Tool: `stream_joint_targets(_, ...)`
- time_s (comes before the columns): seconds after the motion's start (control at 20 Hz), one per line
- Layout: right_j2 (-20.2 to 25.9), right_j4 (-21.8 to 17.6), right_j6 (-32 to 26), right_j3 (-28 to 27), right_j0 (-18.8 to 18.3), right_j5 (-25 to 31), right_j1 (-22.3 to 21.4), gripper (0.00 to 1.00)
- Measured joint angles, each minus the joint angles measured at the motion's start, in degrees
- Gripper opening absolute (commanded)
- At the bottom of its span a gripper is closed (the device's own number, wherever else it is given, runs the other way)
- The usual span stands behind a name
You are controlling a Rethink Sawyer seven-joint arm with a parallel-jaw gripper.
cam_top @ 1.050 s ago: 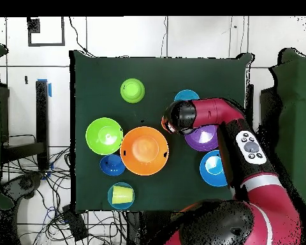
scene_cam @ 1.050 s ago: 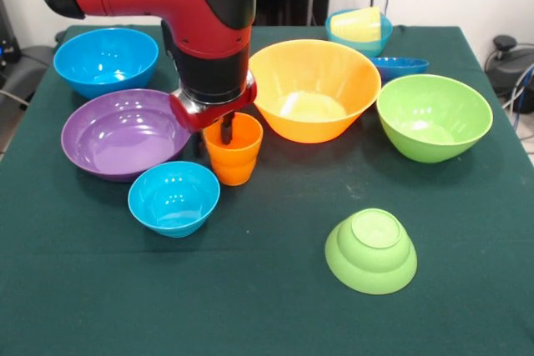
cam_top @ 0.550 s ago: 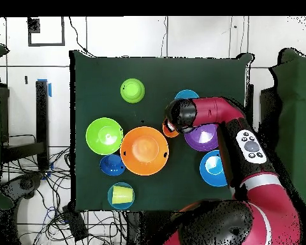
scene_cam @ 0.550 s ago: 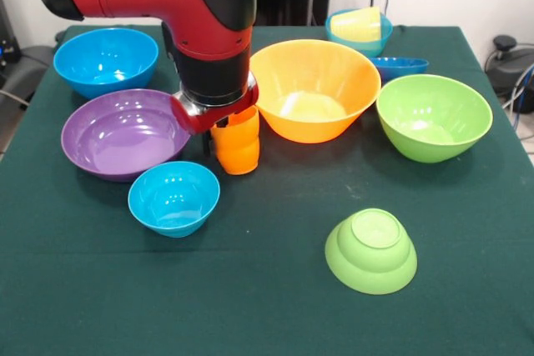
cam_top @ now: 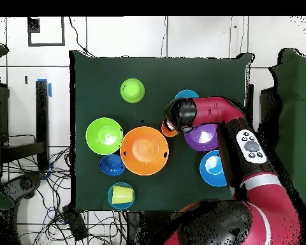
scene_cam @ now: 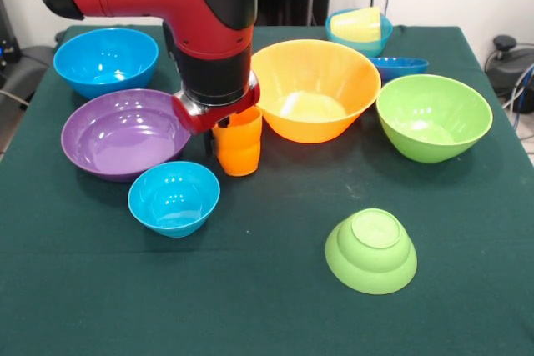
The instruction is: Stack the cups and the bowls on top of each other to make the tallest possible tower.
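The gripper [scene_cam: 224, 127] has the orange cup [scene_cam: 238, 146] now: the fingers are clamped on its rim, one reaching down inside, and the cup is tilted, where a second ago it stood upright on the counter [scene_cam: 267, 289]. Over the last half second it has barely shifted; whether the lift has started and the base has cleared the cloth is hard to say from here.

The cup is between the purple bowl [scene_cam: 121, 132] and the big orange bowl [scene_cam: 314, 89], with the small light blue bowl [scene_cam: 173, 198] just in front. From overhead the arm covers most of the cup, only an orange sliver [cam_top: 168, 131] peeking out beside the wrist.

Nothing else has moved. The upside-down small green bowl [scene_cam: 371, 250] sits alone near the front, the big green bowl [scene_cam: 434, 116] off to the side, the blue bowl [scene_cam: 106, 60] at the back, and the yellow cup [scene_cam: 357, 24] lies inside another light blue bowl in the far corner.

For the tower, this is the first piece in hand. The tilt matters; a crooked cup may land badly on any base.
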Motion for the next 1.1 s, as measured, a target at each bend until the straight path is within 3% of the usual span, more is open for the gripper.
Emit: stream_joint_targets(1.1,0.0,5.9,0.0,-3.8,4.0,4.5,-3.9,0.00)
